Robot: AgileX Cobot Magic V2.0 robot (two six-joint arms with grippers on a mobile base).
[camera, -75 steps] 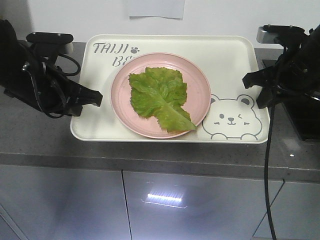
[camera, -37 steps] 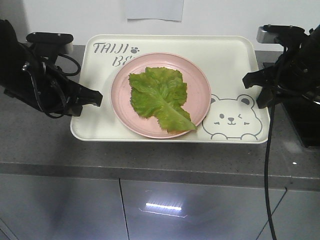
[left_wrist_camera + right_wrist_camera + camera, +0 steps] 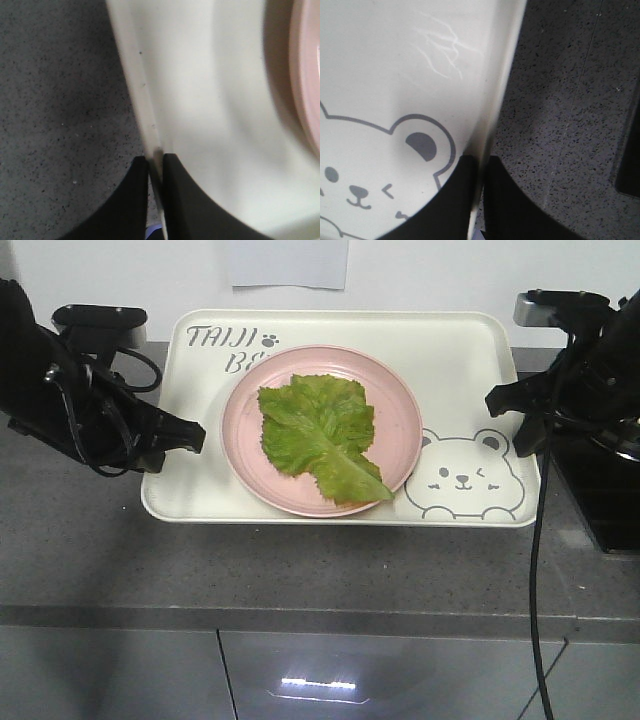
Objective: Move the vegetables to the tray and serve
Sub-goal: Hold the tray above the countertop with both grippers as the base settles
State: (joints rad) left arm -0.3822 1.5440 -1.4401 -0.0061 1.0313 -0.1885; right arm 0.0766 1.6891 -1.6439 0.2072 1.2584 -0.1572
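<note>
1. Front view:
   - The tray [image 3: 460, 370] is held up above the grey counter [image 3: 300, 560]. Its "TAIJI" text [image 3: 225, 338] is at the far-left corner and its bear drawing [image 3: 462, 478] at the near-right.
   - A pink plate [image 3: 240, 430] rests on the tray, approx. centre.
   - The lettuce leaf [image 3: 320, 435] lies flat in the plate, pale rib running diagonally, narrow end toward the near-right rim.
   - The left gripper [image 3: 190, 437] is at the tray's left edge and the right gripper [image 3: 510, 422] at its right edge, each touching the rim.
   - Finger state is hard to read from this angle.
   - A sheet of paper [image 3: 285, 262] hangs on the wall behind.
   - Cabinet doors [image 3: 120, 680] sit below the counter.

2. Left wrist view:
   - The left gripper [image 3: 156, 161] has its two black fingers [image 3: 135, 200] nearly together, clamped on the tray [image 3: 200, 100] rim. One finger is outside over the counter [image 3: 60, 100], the other inside.
   - The plate [image 3: 305, 75] edge shows at far right, blurred.
   - The lettuce is out of frame.

3. Right wrist view:
   - The right gripper [image 3: 480, 162] has its fingers [image 3: 452, 200] pinched on the tray [image 3: 395, 75] rim, one each side.
   - The bear drawing [image 3: 370, 170] is just beside the inner finger.
   - The counter [image 3: 560, 100] lies outside the rim.
   - Faint white scratch marks show on the tray floor.
</note>
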